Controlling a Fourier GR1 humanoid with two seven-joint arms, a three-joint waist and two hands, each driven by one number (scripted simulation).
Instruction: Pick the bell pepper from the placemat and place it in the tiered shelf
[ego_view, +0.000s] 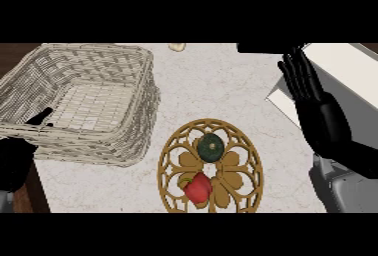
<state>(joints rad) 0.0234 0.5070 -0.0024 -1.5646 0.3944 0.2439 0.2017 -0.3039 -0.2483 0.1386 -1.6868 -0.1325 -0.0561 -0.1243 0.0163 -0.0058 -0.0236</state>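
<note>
1. Head view: marble counter (221, 85) bears a wicker basket (96, 147) at left and a gold openwork placemat (171, 150).
2. Red bell pepper (198, 189) lies on the placemat's near part, beside a green vegetable (210, 148).
3. Right hand (310, 92) stands upright at right, fingers straight, close together, holding nothing.
4. Left hand (16, 160), lower left: pose unreadable.

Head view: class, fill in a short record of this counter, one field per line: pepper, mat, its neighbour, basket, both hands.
bell pepper: red, lying on the placemat's near part, untouched
placemat: round, golden openwork, middle of the counter
neighbour: dark green round thing, on the mat beyond the pepper
basket: wicker, left of the mat
right hand: open, fingers up, resting at the right edge beside the white shelf
left hand: lower left corner, by the basket
</note>
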